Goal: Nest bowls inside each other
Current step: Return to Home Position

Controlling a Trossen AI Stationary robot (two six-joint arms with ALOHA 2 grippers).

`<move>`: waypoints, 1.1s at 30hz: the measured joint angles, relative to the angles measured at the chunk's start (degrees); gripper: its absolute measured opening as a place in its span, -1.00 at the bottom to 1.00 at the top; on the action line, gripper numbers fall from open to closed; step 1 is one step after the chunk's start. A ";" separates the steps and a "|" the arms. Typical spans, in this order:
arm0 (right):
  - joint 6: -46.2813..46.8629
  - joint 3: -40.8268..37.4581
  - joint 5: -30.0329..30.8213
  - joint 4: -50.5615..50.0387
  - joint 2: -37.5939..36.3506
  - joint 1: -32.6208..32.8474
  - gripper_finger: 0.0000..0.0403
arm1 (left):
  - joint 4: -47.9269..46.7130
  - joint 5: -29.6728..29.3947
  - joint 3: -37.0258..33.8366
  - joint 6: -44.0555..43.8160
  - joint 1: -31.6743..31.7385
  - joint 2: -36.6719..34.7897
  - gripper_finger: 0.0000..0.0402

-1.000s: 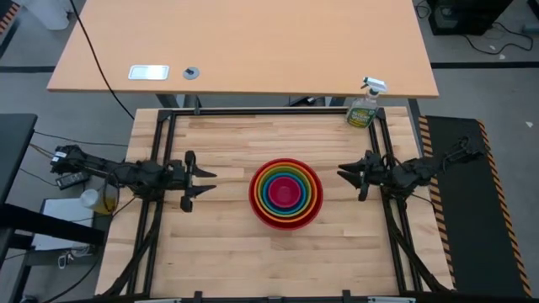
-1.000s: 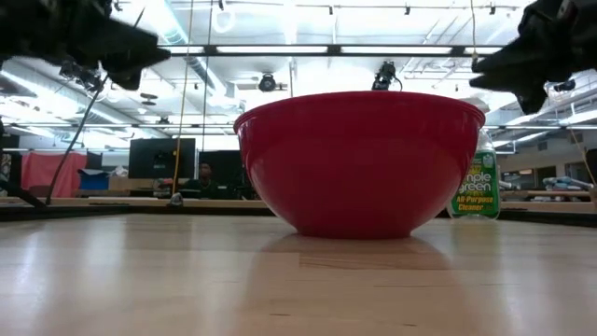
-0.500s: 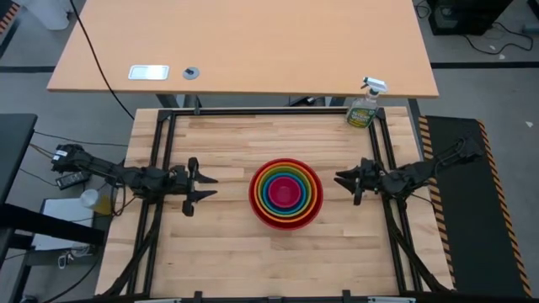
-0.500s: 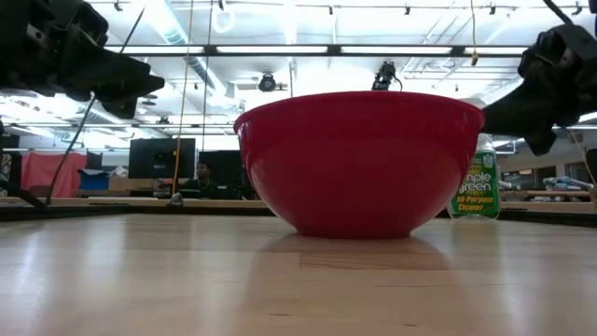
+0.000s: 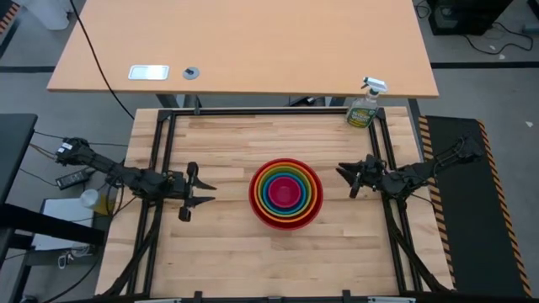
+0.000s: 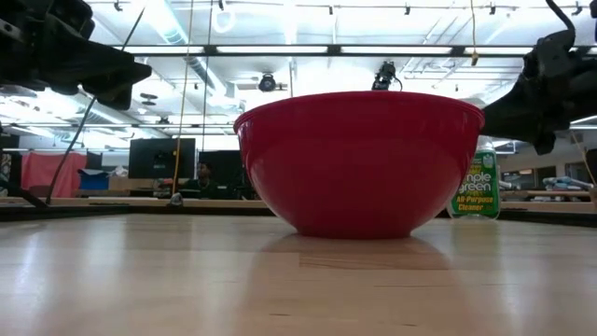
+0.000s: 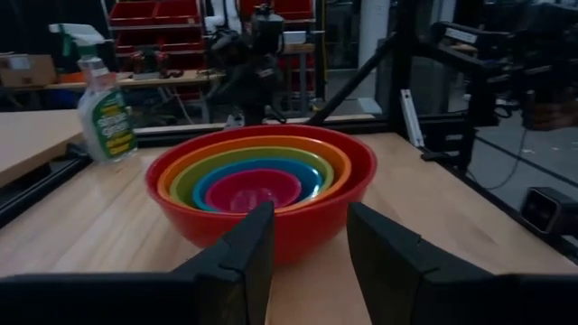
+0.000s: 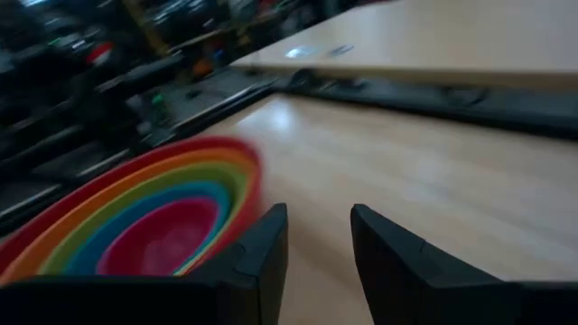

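all five sizes sit nested mid-tabletop (image 5: 219,252), red bowl (image 5: 256,206) outermost, pink bowl (image 5: 286,193) innermost; nesting appears complete. left gripper (image 5: 207,193) hangs toward the left edge and right gripper (image 5: 344,177) toward the right edge, both clear of the rim, jaws moderately parted and empty, consistent with parking; bare board surrounds the stack, spray bottle (image 5: 364,105) well apart at the far right corner.

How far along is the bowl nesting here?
Done: all five sit nested, red bowl outermost, pink bowl innermost. In hand: nothing; left end effector and right end effector hang open and empty either side of them. Left: probably only parking the arms.
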 joint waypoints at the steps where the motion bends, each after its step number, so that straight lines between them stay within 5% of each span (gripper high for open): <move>1: -0.01 0.00 1.98 0.02 0.00 -0.03 -0.34 | 0.00 0.00 0.00 -0.08 -0.37 0.00 -0.30; 11: -1.52 1.36 3.69 3.11 -0.58 -0.04 -0.34 | 0.04 0.71 0.00 0.69 -2.48 -0.30 -0.30; 19: 1.09 3.88 -5.03 3.22 -7.93 -0.02 -0.34 | 2.35 0.70 0.00 4.80 -3.86 -4.08 -0.30; 33: -4.63 2.40 -5.22 3.19 -8.90 -0.02 -0.34 | 2.08 -0.72 0.00 4.20 -3.85 -3.50 -0.30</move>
